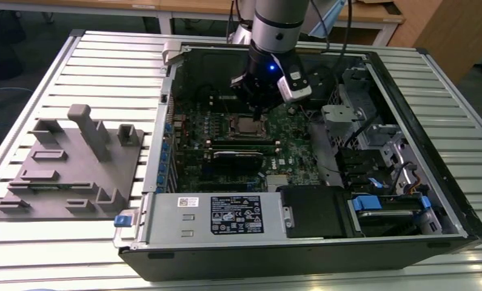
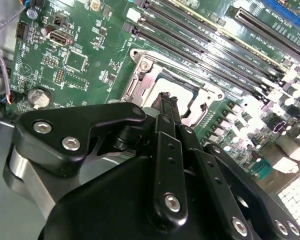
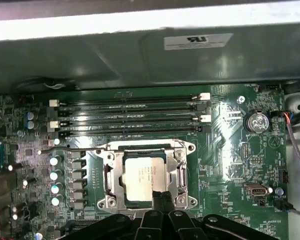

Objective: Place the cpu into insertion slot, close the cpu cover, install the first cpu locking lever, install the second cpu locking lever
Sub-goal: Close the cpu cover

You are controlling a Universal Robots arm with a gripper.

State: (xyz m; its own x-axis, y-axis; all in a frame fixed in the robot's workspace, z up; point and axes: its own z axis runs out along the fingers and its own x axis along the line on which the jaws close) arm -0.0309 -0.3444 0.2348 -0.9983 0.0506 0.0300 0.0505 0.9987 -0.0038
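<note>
A slatted metal table carries an open computer case, with wooden desks at the far side. We see the cpu seated in the insertion slot, with the cpu cover lying down around it on the green motherboard. The gripper hangs just over the chip's edge, its fingers drawn together, and we can make out nothing between them. A grey fixture lies on the exterior view's left, beside the case.
</note>
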